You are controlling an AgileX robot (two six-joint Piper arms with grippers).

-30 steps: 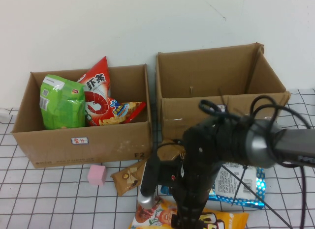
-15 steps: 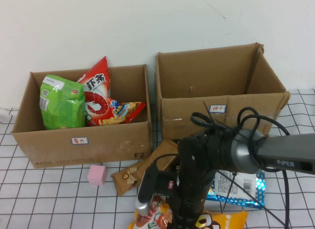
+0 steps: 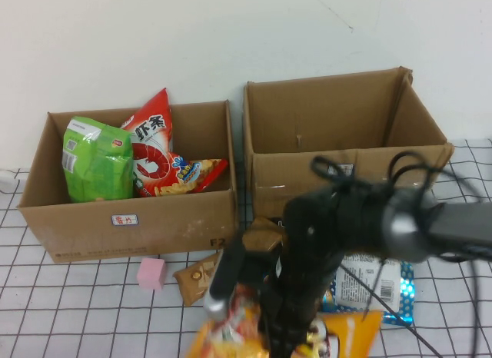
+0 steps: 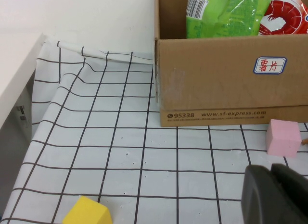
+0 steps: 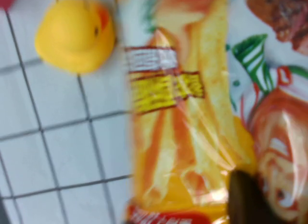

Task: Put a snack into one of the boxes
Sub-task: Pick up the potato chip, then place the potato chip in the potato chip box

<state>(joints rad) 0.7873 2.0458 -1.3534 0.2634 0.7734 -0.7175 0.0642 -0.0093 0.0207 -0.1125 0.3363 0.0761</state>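
An orange-yellow snack bag (image 3: 231, 333) hangs crumpled near the table's front edge, under my right arm. It covers the right part of the right wrist view (image 5: 192, 113). My right gripper (image 5: 250, 197) is shut on it, with one dark finger pressing into the foil. Two open cardboard boxes stand at the back. The left box (image 3: 131, 223) holds a green bag (image 3: 96, 160) and a red bag (image 3: 154, 147). The right box (image 3: 346, 170) shows only bare cardboard inside. My left gripper (image 4: 276, 195) hovers over the checked cloth in front of the left box, its fingers together on nothing.
A pink cube (image 3: 151, 273) and a brown snack packet (image 3: 198, 276) lie in front of the left box. A blue-and-white bag (image 3: 373, 285) lies under the right arm. A yellow rubber duck (image 5: 74, 34) and a yellow block (image 4: 86, 212) sit on the cloth.
The right gripper closed on the orange-yellow bag, which has bunched up. The arm dipped, then rose again.
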